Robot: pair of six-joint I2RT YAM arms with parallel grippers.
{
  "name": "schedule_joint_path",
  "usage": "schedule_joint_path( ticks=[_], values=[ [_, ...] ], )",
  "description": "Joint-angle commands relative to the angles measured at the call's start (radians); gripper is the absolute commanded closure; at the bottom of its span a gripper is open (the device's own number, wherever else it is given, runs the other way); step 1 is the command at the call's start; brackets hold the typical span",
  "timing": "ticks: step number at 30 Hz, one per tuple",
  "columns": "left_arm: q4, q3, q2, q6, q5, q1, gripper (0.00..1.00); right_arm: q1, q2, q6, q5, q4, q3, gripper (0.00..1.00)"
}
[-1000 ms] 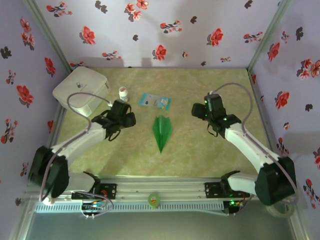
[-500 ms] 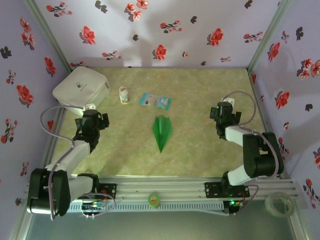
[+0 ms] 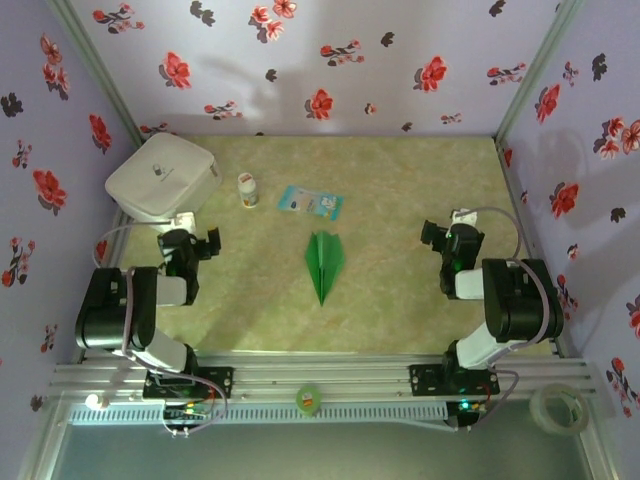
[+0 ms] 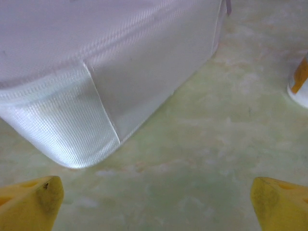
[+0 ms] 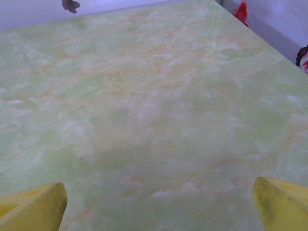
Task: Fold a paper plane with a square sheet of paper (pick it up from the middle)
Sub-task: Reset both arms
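Paper plane [image 3: 323, 265] on counter [image 3: 400, 300], long axis near-far, nose toward me. My left end effector [image 4: 154, 207], right end effector [image 5: 156, 207]: wide open, empty.

The plane [image 3: 324, 264] is a slim dart of bright green paper, folded and finished. It lies flat on the desk [image 3: 400, 180], about midway between the left and right sides. Its long sharp point faces the near edge and its broader end faces the far wall. A darker lengthwise crease runs down the middle, with a layered wing on each side.
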Motion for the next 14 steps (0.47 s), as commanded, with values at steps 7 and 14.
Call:
schedule_joint_path(
  ticks=[7,14],
  values=[
    [0.078,0.028,0.002,-0.026,0.007,0.023,0.0,0.015,-0.013,-0.001,0.028,0.027,0.018,0.01],
    [0.078,0.03,0.001,-0.026,0.007,0.023,0.0,0.015,-0.013,0.0,0.025,0.023,0.02,0.01]
  ],
)
